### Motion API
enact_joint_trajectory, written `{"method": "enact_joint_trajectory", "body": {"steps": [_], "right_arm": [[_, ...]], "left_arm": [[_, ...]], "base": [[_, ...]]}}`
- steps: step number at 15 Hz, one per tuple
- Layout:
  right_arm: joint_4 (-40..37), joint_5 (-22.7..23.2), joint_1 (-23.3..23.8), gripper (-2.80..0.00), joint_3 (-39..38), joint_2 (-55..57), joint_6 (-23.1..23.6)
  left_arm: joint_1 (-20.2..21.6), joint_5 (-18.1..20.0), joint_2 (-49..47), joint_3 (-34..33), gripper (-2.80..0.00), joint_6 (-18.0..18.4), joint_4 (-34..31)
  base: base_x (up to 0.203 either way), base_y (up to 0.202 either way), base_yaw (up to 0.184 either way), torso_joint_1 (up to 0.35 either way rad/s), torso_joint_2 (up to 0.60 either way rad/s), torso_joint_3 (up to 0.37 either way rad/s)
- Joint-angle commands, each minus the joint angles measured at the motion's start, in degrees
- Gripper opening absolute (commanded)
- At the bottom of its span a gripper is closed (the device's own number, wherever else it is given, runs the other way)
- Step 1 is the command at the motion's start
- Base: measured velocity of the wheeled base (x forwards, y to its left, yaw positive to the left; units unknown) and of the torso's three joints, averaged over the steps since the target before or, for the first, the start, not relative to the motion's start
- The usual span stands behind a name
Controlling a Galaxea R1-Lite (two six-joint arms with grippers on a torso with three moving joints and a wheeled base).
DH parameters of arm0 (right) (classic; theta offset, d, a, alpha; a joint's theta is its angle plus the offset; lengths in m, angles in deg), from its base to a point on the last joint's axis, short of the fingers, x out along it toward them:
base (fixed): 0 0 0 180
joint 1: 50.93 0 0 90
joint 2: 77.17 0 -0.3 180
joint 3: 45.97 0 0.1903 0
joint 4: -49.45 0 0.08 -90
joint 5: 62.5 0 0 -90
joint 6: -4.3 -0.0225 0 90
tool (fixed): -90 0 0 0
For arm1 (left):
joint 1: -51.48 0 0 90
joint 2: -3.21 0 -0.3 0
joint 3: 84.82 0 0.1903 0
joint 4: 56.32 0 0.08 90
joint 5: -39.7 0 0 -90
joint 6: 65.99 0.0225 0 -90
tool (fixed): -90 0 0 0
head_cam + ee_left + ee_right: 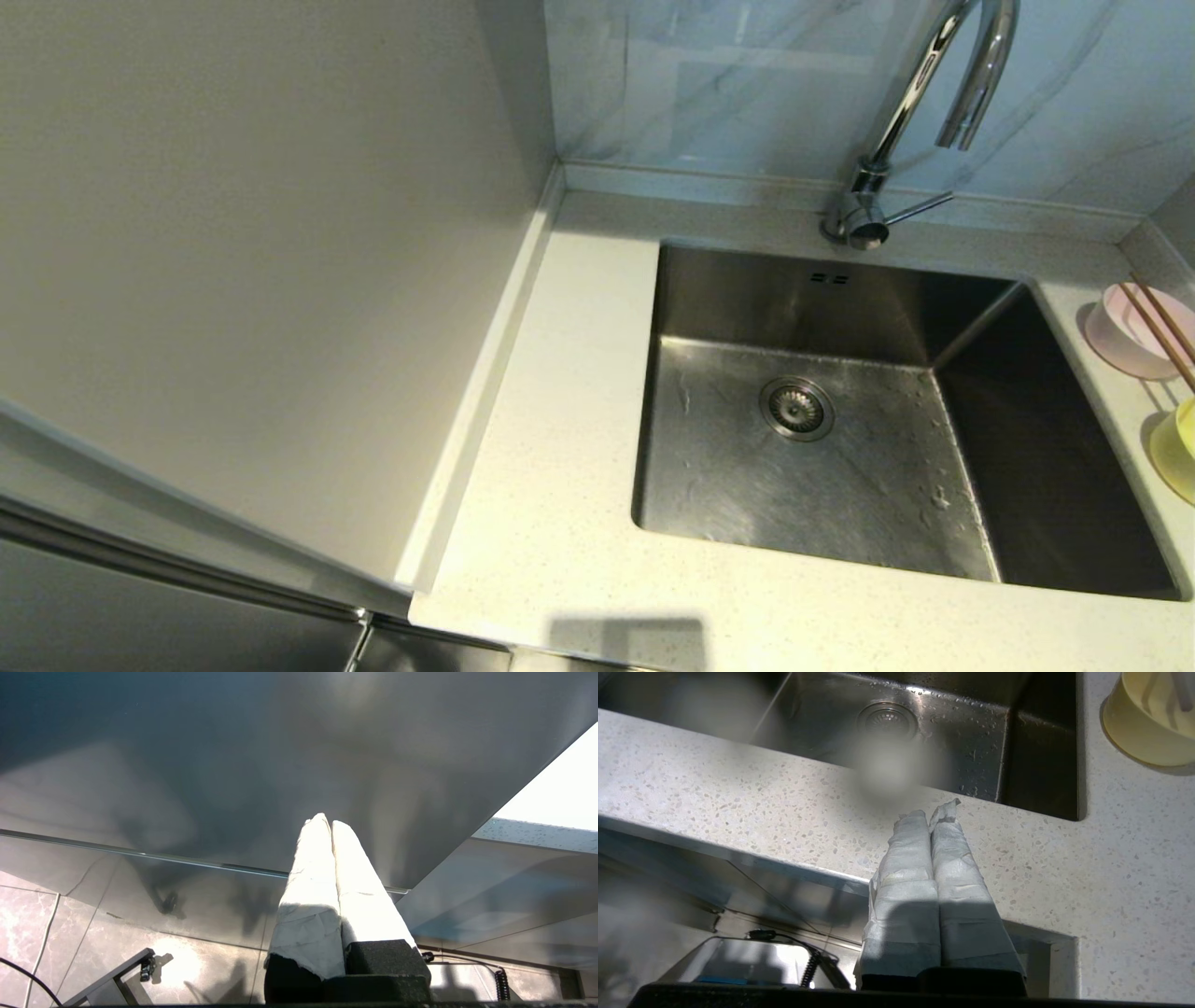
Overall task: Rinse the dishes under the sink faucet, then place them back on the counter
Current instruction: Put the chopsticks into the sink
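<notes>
A pale pink bowl [1134,331] stands on the speckled counter [560,467] right of the sink [868,485], with brown chopsticks [1162,329] lying across its rim. The yellow-green bowl [1178,450] sits just in front of it, half cut off at the frame edge, and shows again in the right wrist view [1150,723]. The chrome faucet [920,103] arches over the basin's back edge, its lever [920,207] pointing right. No arm appears in the head view. My right gripper [930,812] is shut and empty, just above the counter's front edge. My left gripper [326,821] is shut and empty, low before a grey cabinet front.
The basin is wet, with a round drain strainer [796,408] and two overflow slots [828,278]. A plain grey wall panel [243,243] rises along the counter's left rim. A marbled backsplash [747,84] stands behind the faucet. Floor tiles and cables [28,975] lie below the left gripper.
</notes>
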Motion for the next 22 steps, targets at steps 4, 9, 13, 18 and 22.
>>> {"method": "enact_joint_trajectory", "body": {"steps": [4,9,13,18,22], "right_arm": [[-0.6,-0.2,0.0,-2.80,5.7,1.8,0.6],[-0.7,-0.5,0.0,-2.80,15.3,11.3,-1.0],[-1.5,-1.9,0.0,-2.80,23.2,20.0,-1.4],[-25.7,-5.3,-0.1,-2.80,47.1,33.9,-1.1],[-35.8,-5.9,0.0,-2.80,60.8,50.6,0.6]], "left_arm": [[0.0,0.0,0.2,0.0,-2.80,0.0,0.0],[0.0,0.0,0.2,0.0,-2.80,0.0,0.0],[0.0,0.0,0.2,0.0,-2.80,0.0,0.0],[0.0,0.0,0.2,0.0,-2.80,0.0,0.0],[0.0,0.0,0.2,0.0,-2.80,0.0,0.0]], "base": [[0.000,0.000,0.000,0.000,0.00,0.000],[0.000,0.000,0.000,0.000,0.00,0.000],[0.000,0.000,0.000,0.000,0.00,0.000],[0.000,0.000,0.000,0.000,0.00,0.000],[0.000,0.000,0.000,0.000,0.00,0.000]]}}
